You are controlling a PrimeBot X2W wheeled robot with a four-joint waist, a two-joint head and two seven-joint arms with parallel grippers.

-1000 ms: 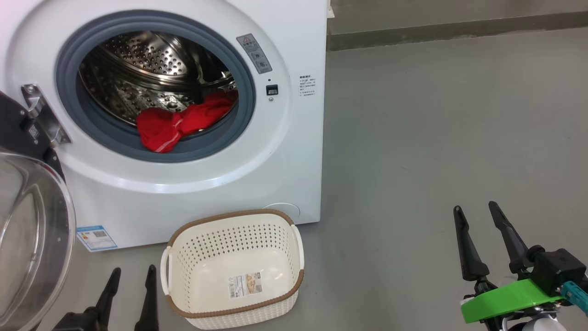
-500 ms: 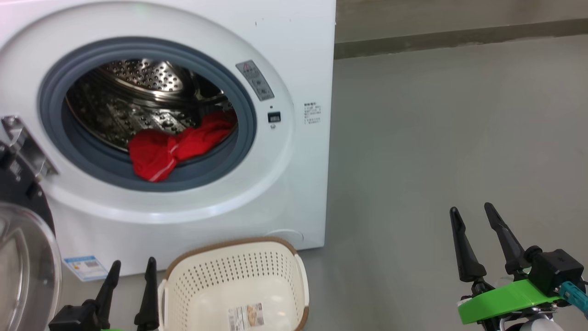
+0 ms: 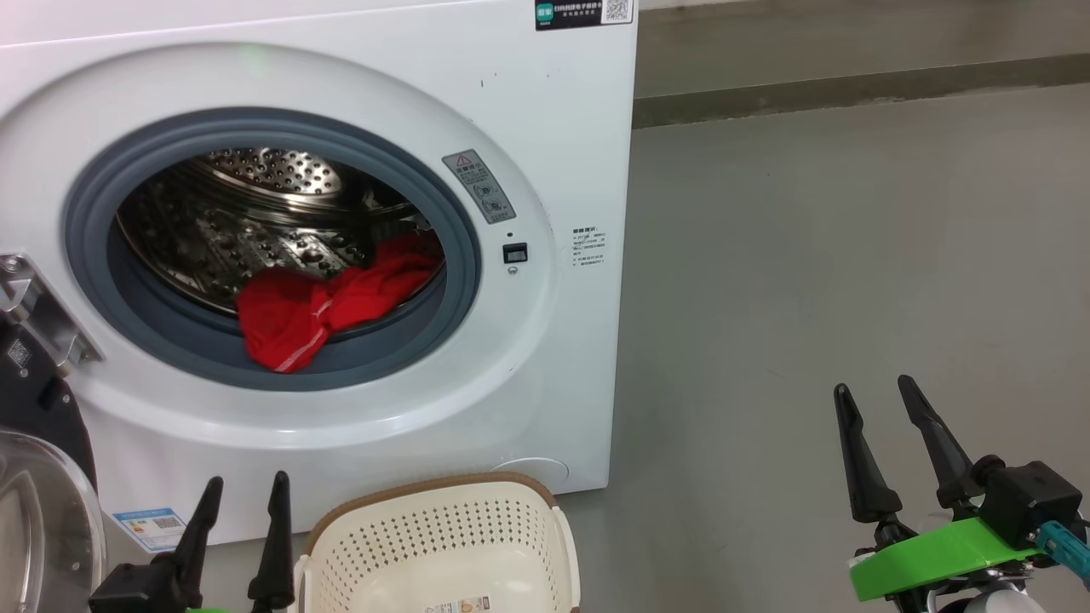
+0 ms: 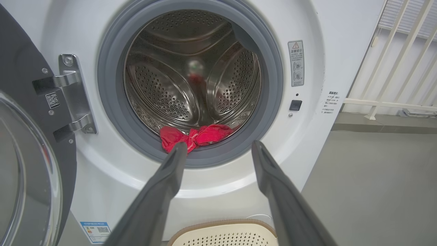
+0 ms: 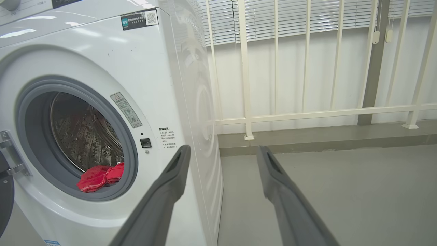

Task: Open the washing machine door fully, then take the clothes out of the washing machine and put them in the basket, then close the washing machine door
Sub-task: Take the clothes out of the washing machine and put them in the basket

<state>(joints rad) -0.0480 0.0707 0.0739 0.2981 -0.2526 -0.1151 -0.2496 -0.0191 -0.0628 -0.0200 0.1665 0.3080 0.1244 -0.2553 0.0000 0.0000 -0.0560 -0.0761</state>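
Head view: the washing machine (image 3: 545, 128) is seen at the upper left, set on a grey floor (image 3: 809, 255); its round mouth is uncovered and framed by a grey rubber ring (image 3: 460, 281) around the perforated steel drum (image 3: 255, 213). The washing machine door (image 3: 43, 511) is swung out to the left on a metal hinge (image 3: 38, 315); its black rim and clear glass bowl are cut off by the lower left corner. The clothes (image 3: 315, 311) are found at the bottom front of the drum, bunched in a red heap; one end, marked by a white stripe, is draped over the inner lip of the rubber ring. The basket (image 3: 434, 487) is placed on the floor just before the machine, below the mouth; its perforated wall and brown rim are shown, and a sticker on its bottom is partly seen.

The left gripper (image 3: 246, 479) is held just left of the basket, short of the machine's front, its two dark fingers spread and pointed at the machine; in the left wrist view the lower part of the mouth is framed between them, and one fingertip is seen in front of the clothes. The right gripper (image 3: 874, 385) is held at the lower right, well apart from the machine, over bare floor; its fingers are likewise spread, and a green part (image 3: 937, 553) is seen at its wrist; in the right wrist view a white railing (image 5: 307, 112) is seen beyond the fingers.
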